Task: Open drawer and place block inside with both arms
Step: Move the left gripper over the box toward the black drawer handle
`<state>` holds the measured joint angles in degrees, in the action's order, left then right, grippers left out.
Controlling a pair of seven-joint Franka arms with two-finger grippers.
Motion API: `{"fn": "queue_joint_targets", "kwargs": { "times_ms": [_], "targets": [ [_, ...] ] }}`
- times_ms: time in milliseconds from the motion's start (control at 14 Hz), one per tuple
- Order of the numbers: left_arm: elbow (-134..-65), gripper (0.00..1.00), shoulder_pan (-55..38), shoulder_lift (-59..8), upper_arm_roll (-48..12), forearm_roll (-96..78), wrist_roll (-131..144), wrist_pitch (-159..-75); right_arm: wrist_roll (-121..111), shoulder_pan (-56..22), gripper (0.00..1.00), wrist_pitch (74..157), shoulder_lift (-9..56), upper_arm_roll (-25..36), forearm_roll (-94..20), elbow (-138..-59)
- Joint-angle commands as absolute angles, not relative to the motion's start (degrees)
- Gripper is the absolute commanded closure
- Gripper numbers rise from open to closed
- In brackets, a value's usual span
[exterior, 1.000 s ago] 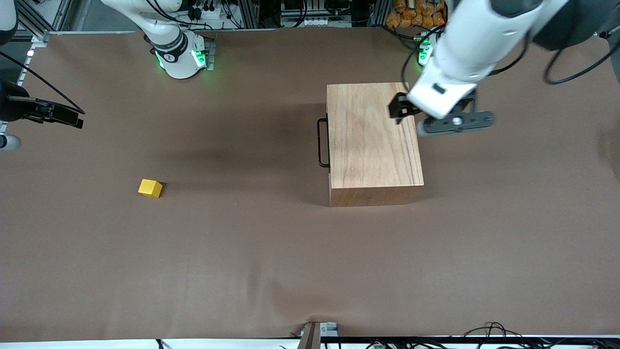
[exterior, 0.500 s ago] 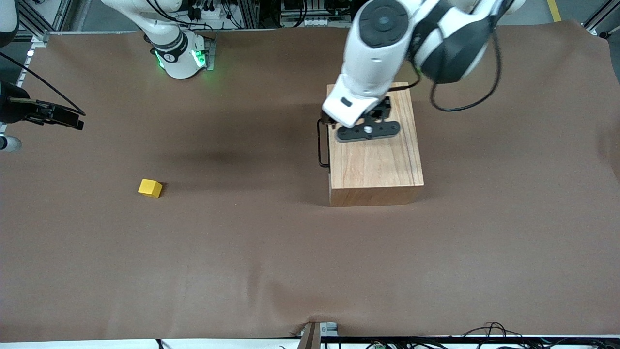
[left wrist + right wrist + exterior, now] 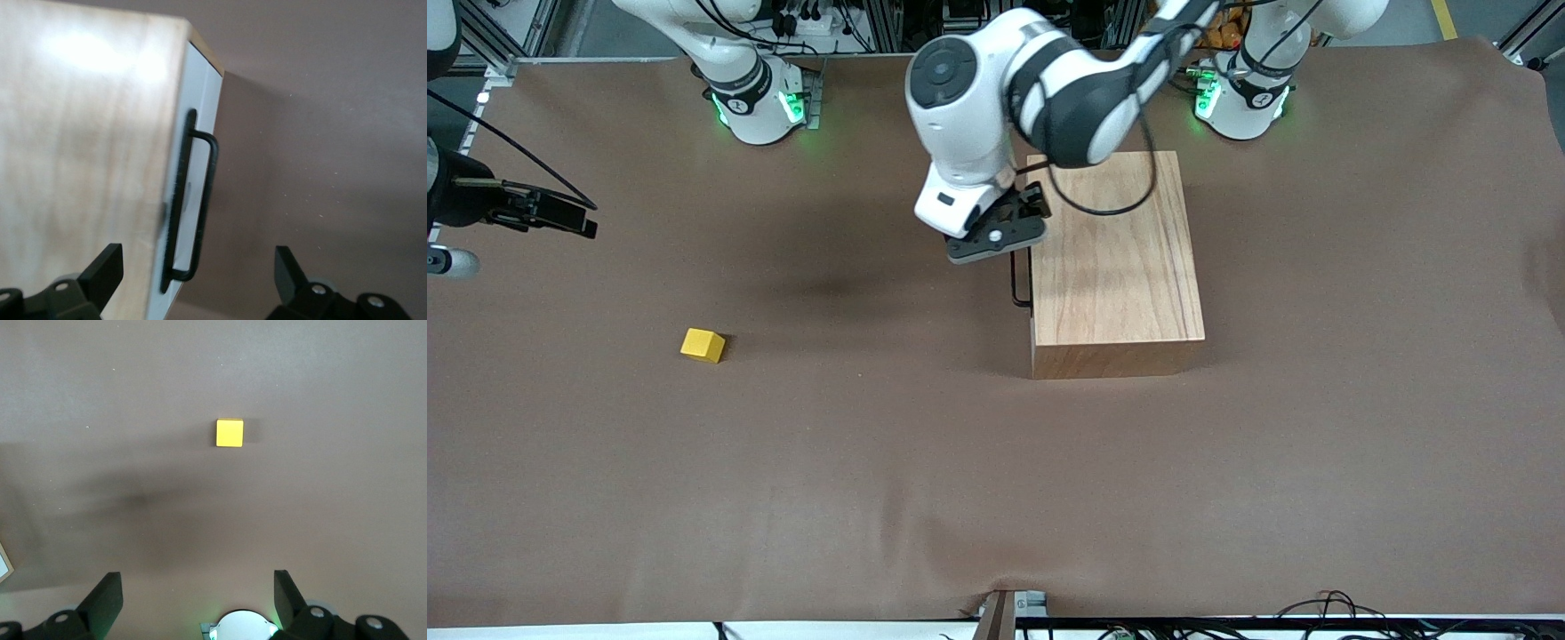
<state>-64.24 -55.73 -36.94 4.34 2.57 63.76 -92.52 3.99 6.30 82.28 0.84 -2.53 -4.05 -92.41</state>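
Observation:
The light-wood box [image 3: 1112, 258] stands toward the left arm's end of the table. Its drawer is shut; the white front panel [image 3: 203, 100] and thin black handle [image 3: 1018, 280] face the right arm's end. My left gripper [image 3: 1000, 238] hangs open over the handle [image 3: 197, 200], one finger over the box top and one over the table. The yellow block [image 3: 702, 345] lies alone toward the right arm's end, nearer the front camera. My right gripper [image 3: 560, 218] is open and empty, high over the table's edge; its wrist view shows the block [image 3: 229, 433] well apart from the gripper [image 3: 197, 590].
A brown cover [image 3: 925, 462] spans the table. The right arm's green-lit base [image 3: 756, 102] and the left arm's base [image 3: 1240, 98] stand along the edge farthest from the front camera. Cables [image 3: 1334, 609] lie at the nearest edge.
The left arm has swung across the box top toward the right arm's end and now hangs over the drawer handle. The right gripper has barely shifted. Block and box have not moved.

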Motion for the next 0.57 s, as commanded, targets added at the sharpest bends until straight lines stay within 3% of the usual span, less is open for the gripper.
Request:
{"fn": "queue_joint_targets", "kwargs": {
  "times_ms": [0,500],
  "targets": [
    [-60.3,0.00,-58.1,-41.7,6.9,3.7,66.6,-93.9,4.3,6.0,0.00,81.4,1.0,-3.2,-4.1,-89.6],
    [-60.5,0.00,-63.6,-46.2,10.1,5.4,66.3,-95.8,4.9,4.0,0.00,81.6,1.0,-3.2,-3.8,-91.3]
  ]
}}
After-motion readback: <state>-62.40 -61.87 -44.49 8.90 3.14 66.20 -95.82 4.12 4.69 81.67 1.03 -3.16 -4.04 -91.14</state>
